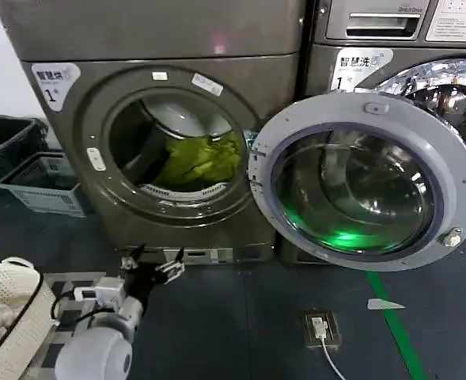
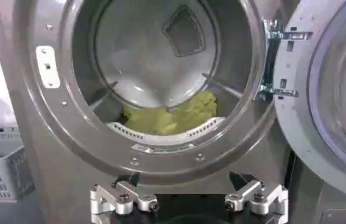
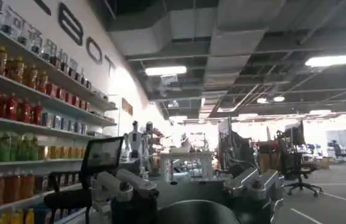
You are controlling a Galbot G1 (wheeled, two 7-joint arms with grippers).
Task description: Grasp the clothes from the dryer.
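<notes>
Below the porthole, out in front of the machine, the left gripper (image 1: 155, 265) hangs low with its fingers spread and nothing between them — the left wrist view looks over both fingertips (image 2: 124, 201) straight into the drum. This reads as the approach step: the arm is extended forward from the robot's body and levelled at the dryer (image 1: 169, 142), not yet past its ring. Next it would need to rise and reach through the opening, down onto the clothes (image 1: 197, 161), which lie heaped on the drum floor just behind the lip. The door (image 1: 367, 178) stands swung wide to the right. The right gripper (image 3: 188, 195) — parked, fingers apart — faces the room behind.
</notes>
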